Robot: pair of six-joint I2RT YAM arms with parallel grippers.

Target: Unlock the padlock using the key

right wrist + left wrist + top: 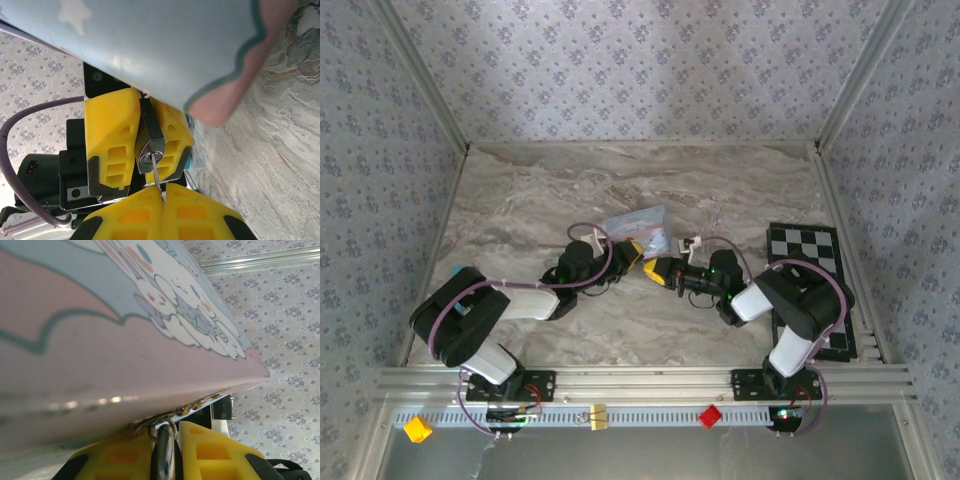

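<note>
Nearest, 6 o'clock: right gripper (162, 202), jaws pinching the key (155, 176) tight. 12 o'clock: left gripper (144, 165), jaws nearly closed, clamping the padlock (149, 134) under the tin (150, 45). I am seating the blade, keeping it aligned with the keyway and twisting gently.

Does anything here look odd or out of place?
Only the pale blue tin: it sits tilted rather than flat, its padlock pinched by the left gripper while the right gripper holds the key at its keyhole.

Bow of the key (156, 181) buried between the right jaws.
</note>
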